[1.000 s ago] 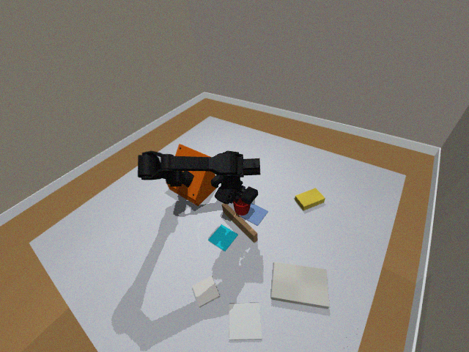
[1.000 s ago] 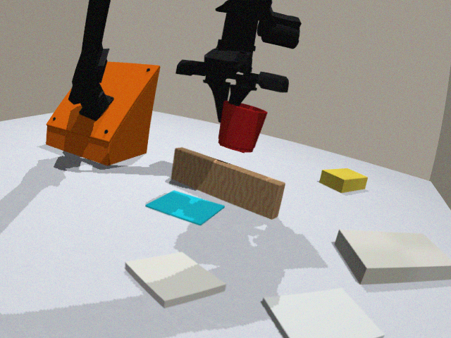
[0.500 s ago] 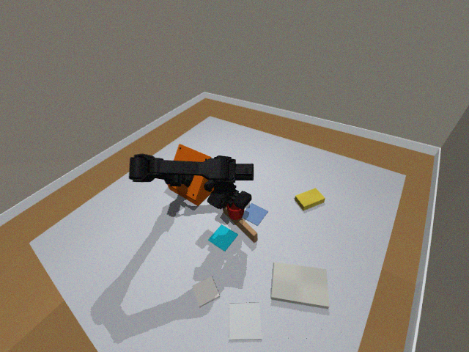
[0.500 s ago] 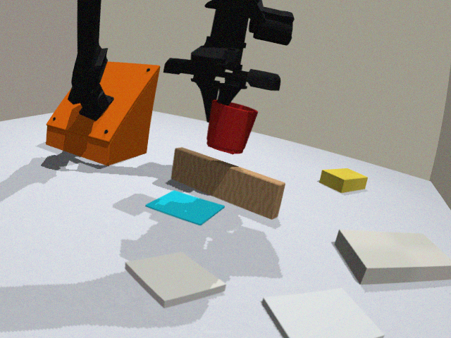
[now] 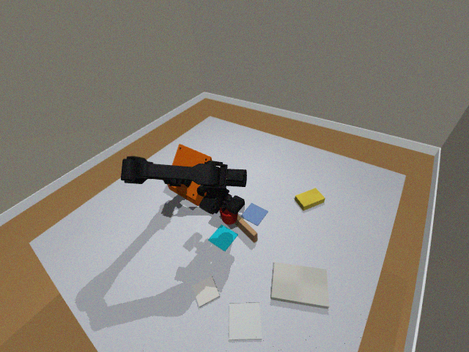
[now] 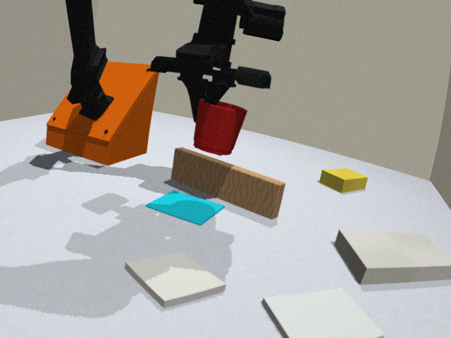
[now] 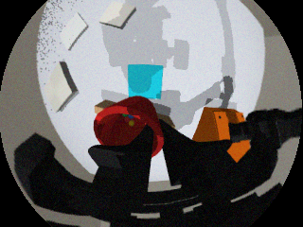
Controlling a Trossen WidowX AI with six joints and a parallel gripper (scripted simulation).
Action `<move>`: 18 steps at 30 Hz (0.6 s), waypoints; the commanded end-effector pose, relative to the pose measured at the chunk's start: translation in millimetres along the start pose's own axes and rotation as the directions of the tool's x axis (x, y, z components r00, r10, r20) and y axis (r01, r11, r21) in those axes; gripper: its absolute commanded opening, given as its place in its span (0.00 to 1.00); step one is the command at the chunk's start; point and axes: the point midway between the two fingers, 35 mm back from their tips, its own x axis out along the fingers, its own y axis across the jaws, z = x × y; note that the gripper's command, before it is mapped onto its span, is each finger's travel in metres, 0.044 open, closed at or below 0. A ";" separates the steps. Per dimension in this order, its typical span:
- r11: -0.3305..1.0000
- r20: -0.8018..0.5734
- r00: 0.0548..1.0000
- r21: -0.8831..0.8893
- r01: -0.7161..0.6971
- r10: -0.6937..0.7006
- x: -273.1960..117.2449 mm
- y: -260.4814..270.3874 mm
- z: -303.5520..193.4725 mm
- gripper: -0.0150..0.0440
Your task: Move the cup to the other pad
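The red cup [image 5: 229, 216] [image 6: 218, 129] [image 7: 142, 105] hangs in the air, slightly tilted, around the wooden barrier's arm-side end. My gripper [image 6: 203, 109] [image 7: 156, 127] is shut on the cup's wall at the rim. A few small marbles [image 7: 132, 123] show inside the cup in the wrist view. The wooden barrier [image 5: 248, 229] [image 6: 254, 191] stands between the pads. The cyan pad [image 5: 223, 242] [image 6: 182, 207] [image 7: 146, 80] lies partly shaded. The blue pad [image 5: 255, 213] lies beyond the barrier; it does not show in the exterior view or the wrist view.
The orange wedge [image 5: 189, 155] [image 6: 127, 91] [image 7: 208, 125] stands by the arm's base. A yellow block [image 5: 310, 199] [image 6: 343, 179] lies beyond the blue pad. A thick pale slab [image 5: 300, 284] [image 6: 397, 248] and two thinner pale slabs [image 5: 207, 294] [image 5: 245, 320] lie on the cyan pad's side.
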 end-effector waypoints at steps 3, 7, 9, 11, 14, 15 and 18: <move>1.000 0.005 1.000 -0.005 -0.003 0.003 -1.4 -3.7 14.6 0.25; 1.000 0.005 1.000 -0.006 -0.003 0.003 -1.9 -5.9 23.5 0.25; 1.000 0.006 1.000 -0.006 -0.003 0.003 -2.2 -7.1 28.0 0.25; 1.000 0.006 1.000 -0.006 -0.003 0.003 -2.5 -8.2 32.3 0.25; 1.000 0.006 1.000 -0.006 -0.003 0.003 -2.9 -10.1 38.9 0.25; 1.000 0.006 1.000 -0.006 -0.003 0.003 -3.0 -10.8 41.0 0.25; 1.000 0.007 1.000 -0.006 -0.003 0.003 -3.4 -12.7 47.1 0.25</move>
